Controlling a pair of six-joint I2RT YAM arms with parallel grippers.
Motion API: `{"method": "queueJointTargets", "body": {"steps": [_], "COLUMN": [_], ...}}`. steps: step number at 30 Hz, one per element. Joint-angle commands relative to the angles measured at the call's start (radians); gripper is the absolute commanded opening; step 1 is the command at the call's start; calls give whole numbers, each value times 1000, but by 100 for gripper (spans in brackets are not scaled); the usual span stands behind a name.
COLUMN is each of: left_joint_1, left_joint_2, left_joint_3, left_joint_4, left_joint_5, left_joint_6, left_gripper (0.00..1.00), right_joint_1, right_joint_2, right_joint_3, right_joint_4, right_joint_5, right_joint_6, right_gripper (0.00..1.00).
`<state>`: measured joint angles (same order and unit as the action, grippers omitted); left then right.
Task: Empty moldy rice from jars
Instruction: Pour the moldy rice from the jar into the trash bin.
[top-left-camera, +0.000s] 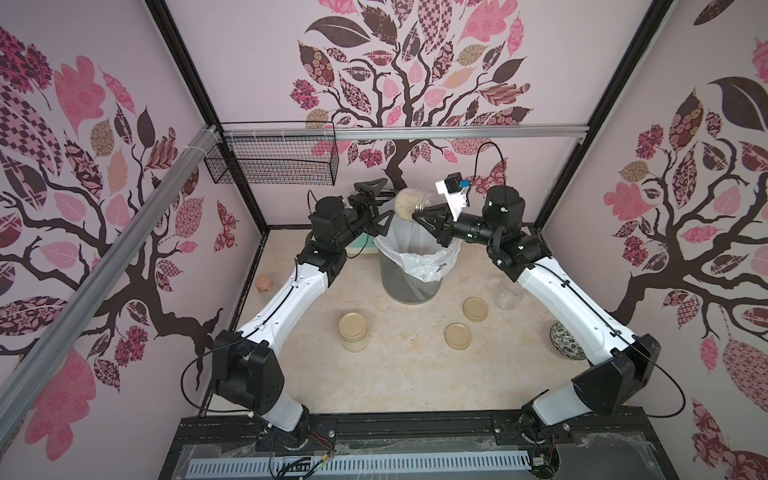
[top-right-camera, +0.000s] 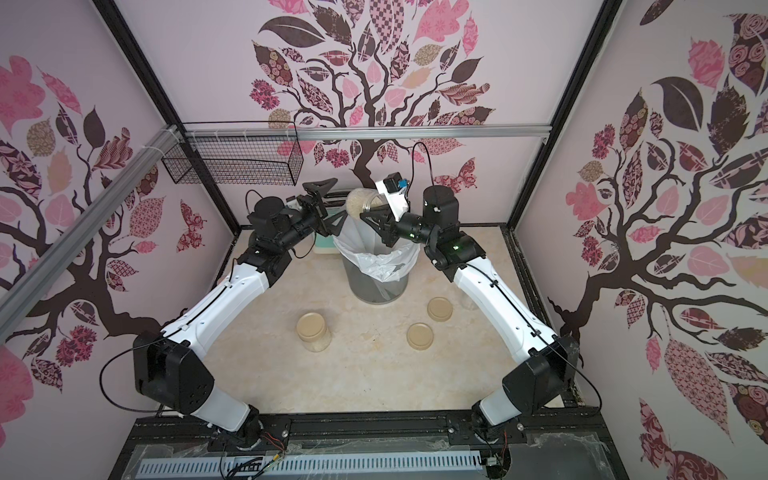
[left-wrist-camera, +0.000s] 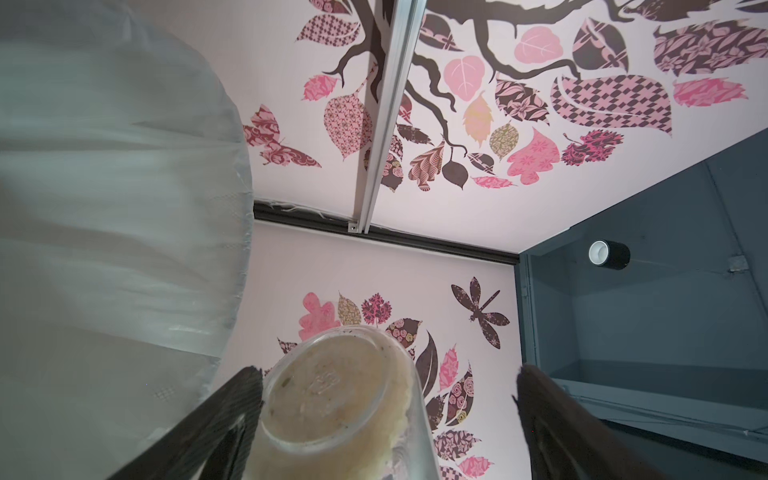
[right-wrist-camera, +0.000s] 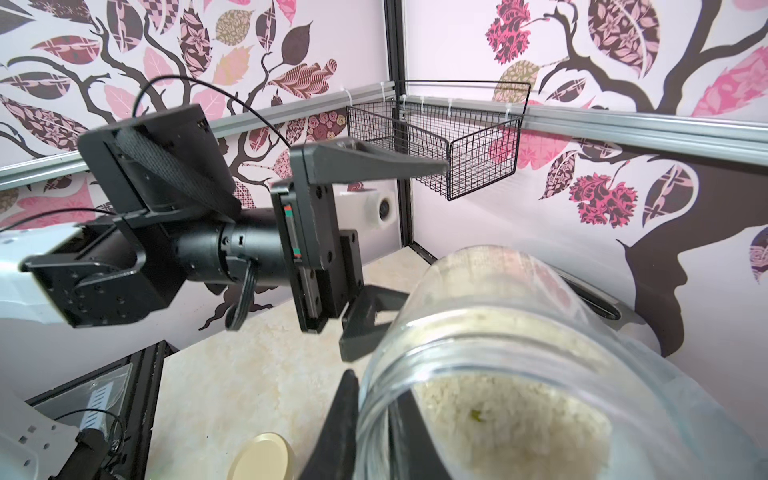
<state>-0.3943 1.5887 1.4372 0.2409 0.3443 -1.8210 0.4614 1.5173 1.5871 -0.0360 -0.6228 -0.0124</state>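
Hidden from me
The held jar (right-wrist-camera: 540, 332) runs off the right wrist view's edge, its glass masking my right fingers (right-wrist-camera: 332, 440); my right arm (top-left-camera: 573, 307) covers half the patterned ceramic jar (top-left-camera: 565, 343); the bin liner (left-wrist-camera: 104, 208) is a blur.

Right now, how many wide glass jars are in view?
3. The held jar, rice inside, lies sideways in the right tool above the bin; the lidded jar stands by the left arm; the empty jar stands beside the right arm. None looks hidden.

Pale pink walls (top-left-camera: 249, 62) with tree-and-leaf decals, black wire basket (top-left-camera: 274, 160) on aluminium rail (top-left-camera: 415, 133), beige marbled floor (top-left-camera: 395, 374)
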Motion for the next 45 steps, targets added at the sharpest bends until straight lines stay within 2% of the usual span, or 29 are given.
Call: {"method": "queueJointTargets", "body": {"steps": [1,24,32,38,42,43,45], "left_joint_1": [-34,-97,-100,-102,-102,-102,-103], "left_joint_2": [47,118,147,137,145,147,152], "left_joint_3": [10,24,21,4,7,9,9], "left_joint_4": [57,212,295,299,310,314,326], "left_joint_5": [21,67,64,44,45,44,32], "left_joint_6": [-83,-217,-252,-231,-229,-231,-236], "left_gripper": [98,98,82,72,68,68,68], "right_joint_1": [-4,-5,-4,-5,-5,-5,-4], "right_joint_2": [-47,-58,-69,-70,-68,-69,-76], "right_joint_3": [4,-45,-72,-81,-87,-90,-107], "right_joint_4": [148,180,189,188,186,185,196], "right_joint_5": [-21,-57,-56,-55,-45,-37,-13], "right_joint_6": [2,13,15,13,12,14,22], "right_gripper": [0,0,0,0,0,4,34]}}
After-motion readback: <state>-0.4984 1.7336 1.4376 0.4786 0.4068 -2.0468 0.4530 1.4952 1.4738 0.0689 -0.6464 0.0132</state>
